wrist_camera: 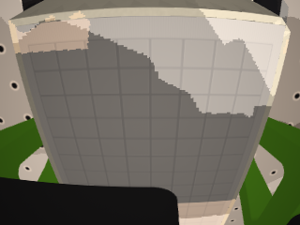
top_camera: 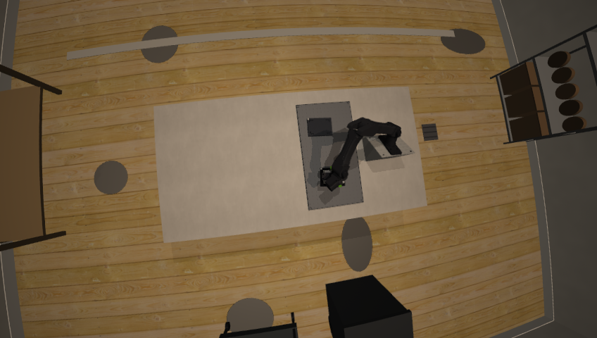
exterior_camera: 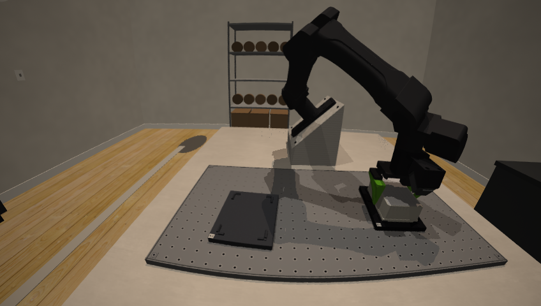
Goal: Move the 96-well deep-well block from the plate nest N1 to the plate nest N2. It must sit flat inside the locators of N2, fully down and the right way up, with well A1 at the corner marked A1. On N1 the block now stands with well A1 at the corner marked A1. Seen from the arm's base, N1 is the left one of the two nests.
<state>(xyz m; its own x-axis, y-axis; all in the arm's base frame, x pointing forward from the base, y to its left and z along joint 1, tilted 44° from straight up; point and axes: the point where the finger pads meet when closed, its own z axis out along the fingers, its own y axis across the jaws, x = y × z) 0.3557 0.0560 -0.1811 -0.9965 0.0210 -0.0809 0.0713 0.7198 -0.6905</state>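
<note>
- Now my end effector (exterior_camera: 394, 188) pinches the deep-well block (exterior_camera: 399, 207), seated on nest N1 (exterior_camera: 402, 226).
- Block directly beneath, fingers (exterior_camera: 376, 188) on its long sides.
- Nest N2 (exterior_camera: 244, 219) well apart across the surface (exterior_camera: 322, 257).

Deep-well block (exterior_camera: 399, 207): pale grey-white, faint square grid across its top (wrist_camera: 150, 119). Plate nest N1 (exterior_camera: 383, 226) and plate nest N2 (exterior_camera: 244, 218): black, each with a small white corner label. Gripper (exterior_camera: 394, 187): black body, bright green fingers (exterior_camera: 376, 188). Arm (exterior_camera: 364, 68): black. Breadboard (exterior_camera: 303, 257): grey, regular dark hole pattern. Desk (exterior_camera: 235, 151): beige. Floor (exterior_camera: 76, 189): honey wood planks.
</note>
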